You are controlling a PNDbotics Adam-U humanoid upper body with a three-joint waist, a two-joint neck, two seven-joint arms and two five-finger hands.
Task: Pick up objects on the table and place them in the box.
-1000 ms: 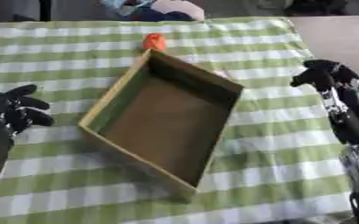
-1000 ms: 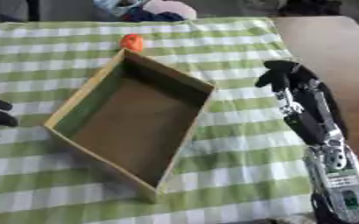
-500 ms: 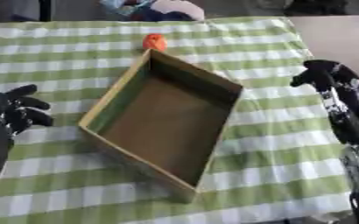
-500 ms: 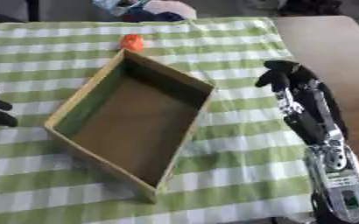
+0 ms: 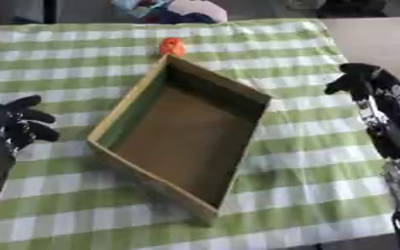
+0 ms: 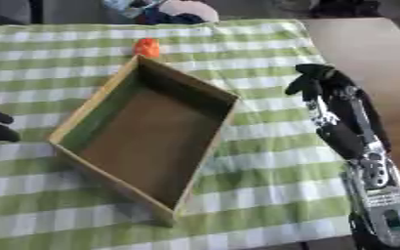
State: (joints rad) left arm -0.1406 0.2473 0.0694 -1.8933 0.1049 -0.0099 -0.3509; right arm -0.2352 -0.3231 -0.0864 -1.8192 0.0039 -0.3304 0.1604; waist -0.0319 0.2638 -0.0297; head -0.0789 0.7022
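The right hand (image 6: 316, 79) hangs over the checked cloth (image 5: 323, 161) right of the box (image 5: 182, 134), fingers curled downward, holding nothing. The left hand (image 5: 15, 122) sits at the left edge, fingers loosely spread, empty. The box lies askew, its long axis running from far-left to near-right, its inside bare. A small orange object (image 5: 172, 47) rests just beyond the box's far corner; its shape is hard to make out. Bare cloth lies on both sides of the box.
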